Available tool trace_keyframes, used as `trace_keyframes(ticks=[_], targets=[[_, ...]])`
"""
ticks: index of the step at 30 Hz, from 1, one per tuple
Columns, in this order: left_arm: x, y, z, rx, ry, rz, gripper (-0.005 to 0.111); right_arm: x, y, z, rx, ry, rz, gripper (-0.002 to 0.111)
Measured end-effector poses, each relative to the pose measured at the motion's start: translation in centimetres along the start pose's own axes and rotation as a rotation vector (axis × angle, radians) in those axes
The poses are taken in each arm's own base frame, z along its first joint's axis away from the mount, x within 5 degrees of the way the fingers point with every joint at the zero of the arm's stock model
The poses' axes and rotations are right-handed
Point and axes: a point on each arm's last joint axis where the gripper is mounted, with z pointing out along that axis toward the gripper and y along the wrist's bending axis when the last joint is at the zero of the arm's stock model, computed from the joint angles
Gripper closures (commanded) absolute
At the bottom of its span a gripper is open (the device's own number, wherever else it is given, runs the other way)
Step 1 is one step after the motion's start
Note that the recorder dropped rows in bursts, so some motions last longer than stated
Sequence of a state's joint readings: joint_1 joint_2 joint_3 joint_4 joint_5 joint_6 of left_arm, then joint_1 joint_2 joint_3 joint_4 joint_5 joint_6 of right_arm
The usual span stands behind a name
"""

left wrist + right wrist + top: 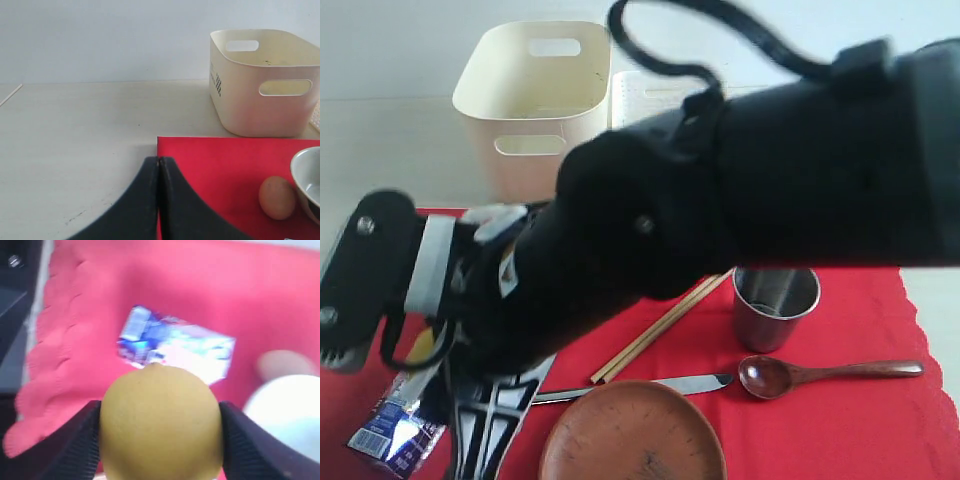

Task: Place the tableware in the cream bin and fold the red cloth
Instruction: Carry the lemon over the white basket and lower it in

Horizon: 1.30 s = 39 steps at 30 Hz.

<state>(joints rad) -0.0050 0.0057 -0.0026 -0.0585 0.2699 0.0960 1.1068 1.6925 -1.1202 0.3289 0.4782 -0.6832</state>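
My right gripper is shut on a yellow lemon, held above the red cloth near its scalloped edge. Its arm reaches across to the left of the exterior view. My left gripper is shut and empty well above the table. The cream bin stands behind the cloth. On the cloth lie the chopsticks, steel cup, wooden spoon, knife and brown plate. The white bowl sits by an egg.
A small milk carton lies on the cloth's front left, below the held lemon. A white lattice basket stands right of the cream bin. The black right arm hides much of the cloth's middle.
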Motion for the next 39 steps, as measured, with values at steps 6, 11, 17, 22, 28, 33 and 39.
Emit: trace_keyframes(ticks=[6,11,17,22,28,33,39], targets=[[0.0,0.0,0.0,0.0,0.0,0.0,0.106,1.0,-4.8,-2.9,0.172,-0.056,0.122,0.108],[0.0,0.0,0.0,0.0,0.0,0.0,0.106,3.2,-9.0,-3.2,0.276,-0.063,0.252,0.108],[0.0,0.0,0.0,0.0,0.0,0.0,0.106,6.5,-13.7,-2.3,0.397,-0.077,0.413,0.108],[0.0,0.0,0.0,0.0,0.0,0.0,0.106,9.6,-17.7,-1.4,0.542,-0.131,0.494,0.108],[0.0,0.0,0.0,0.0,0.0,0.0,0.106,13.6,-21.5,0.0,0.712,-0.214,0.65,0.108],[0.0,0.0,0.0,0.0,0.0,0.0,0.106,16.2,-22.8,1.1,0.787,-0.234,0.79,0.108],[0.0,0.0,0.0,0.0,0.0,0.0,0.106,17.0,-22.8,2.2,0.781,-0.21,0.811,0.108]])
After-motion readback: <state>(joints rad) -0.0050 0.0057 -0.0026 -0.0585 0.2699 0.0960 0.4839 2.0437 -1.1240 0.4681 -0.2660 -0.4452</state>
